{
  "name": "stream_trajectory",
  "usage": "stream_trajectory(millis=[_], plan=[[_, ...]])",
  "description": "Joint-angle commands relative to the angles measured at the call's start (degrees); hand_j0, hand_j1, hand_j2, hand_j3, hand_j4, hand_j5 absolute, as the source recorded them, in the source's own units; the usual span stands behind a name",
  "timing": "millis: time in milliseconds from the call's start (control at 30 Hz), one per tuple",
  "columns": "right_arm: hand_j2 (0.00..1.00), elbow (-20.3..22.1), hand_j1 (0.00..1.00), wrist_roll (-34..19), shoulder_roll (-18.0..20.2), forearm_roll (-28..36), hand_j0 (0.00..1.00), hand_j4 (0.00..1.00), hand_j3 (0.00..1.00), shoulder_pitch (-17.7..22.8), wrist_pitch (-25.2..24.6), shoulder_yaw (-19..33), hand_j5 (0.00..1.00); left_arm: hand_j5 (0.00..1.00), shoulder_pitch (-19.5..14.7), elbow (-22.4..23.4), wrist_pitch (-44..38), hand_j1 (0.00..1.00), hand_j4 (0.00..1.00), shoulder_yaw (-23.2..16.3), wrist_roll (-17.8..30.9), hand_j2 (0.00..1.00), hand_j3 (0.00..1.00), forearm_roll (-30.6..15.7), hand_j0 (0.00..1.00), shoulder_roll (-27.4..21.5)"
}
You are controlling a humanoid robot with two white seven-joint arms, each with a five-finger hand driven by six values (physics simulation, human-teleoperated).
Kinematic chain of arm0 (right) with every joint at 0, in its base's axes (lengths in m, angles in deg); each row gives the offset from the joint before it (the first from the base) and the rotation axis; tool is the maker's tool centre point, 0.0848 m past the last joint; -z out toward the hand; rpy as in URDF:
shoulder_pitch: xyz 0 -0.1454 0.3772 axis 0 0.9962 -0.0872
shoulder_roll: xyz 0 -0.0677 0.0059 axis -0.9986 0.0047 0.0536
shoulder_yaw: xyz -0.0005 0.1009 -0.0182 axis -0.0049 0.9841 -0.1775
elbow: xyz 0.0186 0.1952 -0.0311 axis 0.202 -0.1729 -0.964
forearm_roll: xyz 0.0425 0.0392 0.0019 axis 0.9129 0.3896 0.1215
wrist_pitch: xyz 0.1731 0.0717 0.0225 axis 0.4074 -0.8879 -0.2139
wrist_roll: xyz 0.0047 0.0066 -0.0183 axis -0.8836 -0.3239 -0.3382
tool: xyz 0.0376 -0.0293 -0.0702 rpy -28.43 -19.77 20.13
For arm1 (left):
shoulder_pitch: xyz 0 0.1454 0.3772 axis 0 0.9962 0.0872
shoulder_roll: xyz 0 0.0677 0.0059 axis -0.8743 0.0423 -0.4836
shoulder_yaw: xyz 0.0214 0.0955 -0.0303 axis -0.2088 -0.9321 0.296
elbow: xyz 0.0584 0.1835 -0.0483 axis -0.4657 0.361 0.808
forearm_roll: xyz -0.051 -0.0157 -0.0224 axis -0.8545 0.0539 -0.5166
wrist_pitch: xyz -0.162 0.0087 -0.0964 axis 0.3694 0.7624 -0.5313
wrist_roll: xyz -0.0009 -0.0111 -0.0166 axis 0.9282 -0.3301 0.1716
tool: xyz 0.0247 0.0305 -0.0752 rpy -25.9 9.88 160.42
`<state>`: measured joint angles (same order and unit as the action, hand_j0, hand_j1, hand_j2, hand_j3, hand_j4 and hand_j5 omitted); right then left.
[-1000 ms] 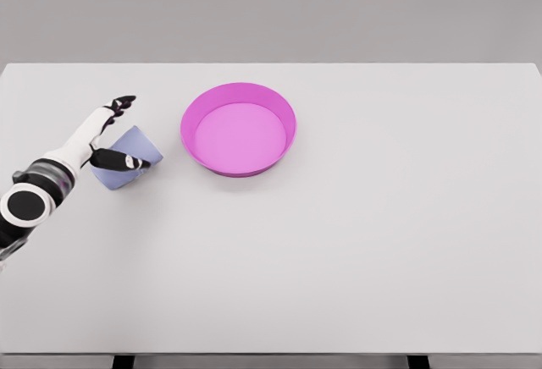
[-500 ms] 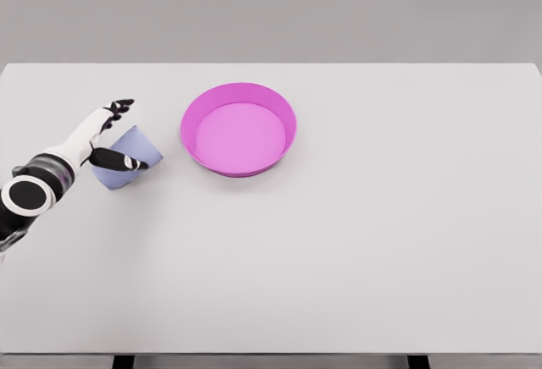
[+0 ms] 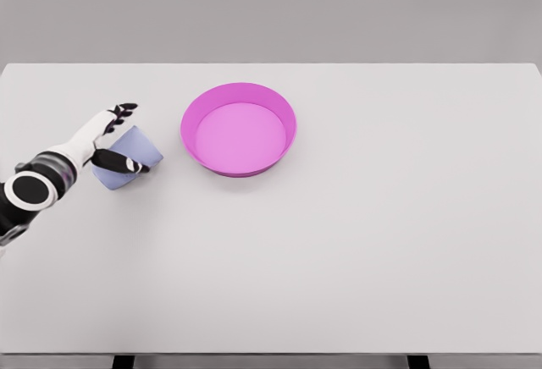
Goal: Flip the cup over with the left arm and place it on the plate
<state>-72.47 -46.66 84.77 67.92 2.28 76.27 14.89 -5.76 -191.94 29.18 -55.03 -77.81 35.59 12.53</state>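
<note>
A pale blue cup (image 3: pixel 141 146) lies on its side on the white table (image 3: pixel 339 242), just left of the magenta plate (image 3: pixel 185 124). My left hand (image 3: pixel 133 138) comes in from the lower left and straddles the cup. Its dark thumb (image 3: pixel 123 164) lies across the cup's near side, and the other fingers (image 3: pixel 124 111) are spread behind the cup's far side, apart from it. The cup's left end is hidden by the hand. The plate is deep-rimmed and holds nothing. My right arm does not show.
The table's far edge runs along the top, against a grey wall. Dark table legs (image 3: pixel 123 360) show at the bottom edge.
The left forearm has moved slightly toward the table's far edge, and the spread fingers have dropped a little closer to the cup's far side. Cup and plate have not moved.
</note>
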Motion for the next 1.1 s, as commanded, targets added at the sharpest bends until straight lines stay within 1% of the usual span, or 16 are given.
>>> stream_trajectory(millis=[0, 100, 200, 300, 333, 1067], plan=[[1.0, -0.02, 1.0, -0.01, 0.0, -0.02, 1.0, 1.0, 1.0, 0.0, 0.0, -0.07, 1.0, 1.0, -0.09, 0.0, -0.06, 1.0, 1.0, -0.92, -0.07, 1.0, 1.0, 0.04, 1.0, -1.1], [1.0, -0.02, 1.0, -0.01, 0.0, -0.02, 1.0, 1.0, 1.0, 0.0, 0.0, -0.07, 1.0, 1.0, -0.62, 0.0, -0.06, 1.0, 1.0, -1.54, -0.07, 1.0, 1.0, -0.22, 1.0, -1.1], [1.0, -0.02, 1.0, -0.01, 0.0, -0.02, 1.0, 1.0, 1.0, 0.0, 0.0, 0.02, 1.0, 1.0, -0.62, 0.0, -0.06, 1.0, 1.0, -1.54, -0.07, 1.0, 1.0, -2.07, 1.0, -1.19], [1.0, -0.02, 1.0, -0.01, 0.0, -0.02, 1.0, 1.0, 1.0, 0.0, 0.0, -0.07, 1.0, 1.0, -0.88, 0.0, -0.06, 1.0, 1.0, -1.54, -0.07, 1.0, 1.0, -5.41, 1.0, -1.19], [1.0, -0.02, 1.0, -0.01, 0.0, -0.02, 1.0, 1.0, 1.0, 0.0, 0.0, -0.07, 1.0, 1.0, -1.06, 0.0, -0.06, 1.0, 1.0, -1.54, -0.07, 1.0, 1.0, -5.76, 1.0, -1.28], [1.0, -0.02, 1.0, -0.01, 0.0, -0.02, 1.0, 1.0, 1.0, 0.0, 0.0, 0.02, 1.0, 1.0, -1.85, 0.08, -0.06, 1.0, 1.0, -2.24, -0.07, 1.0, 1.0, -5.67, 1.0, -1.28]])
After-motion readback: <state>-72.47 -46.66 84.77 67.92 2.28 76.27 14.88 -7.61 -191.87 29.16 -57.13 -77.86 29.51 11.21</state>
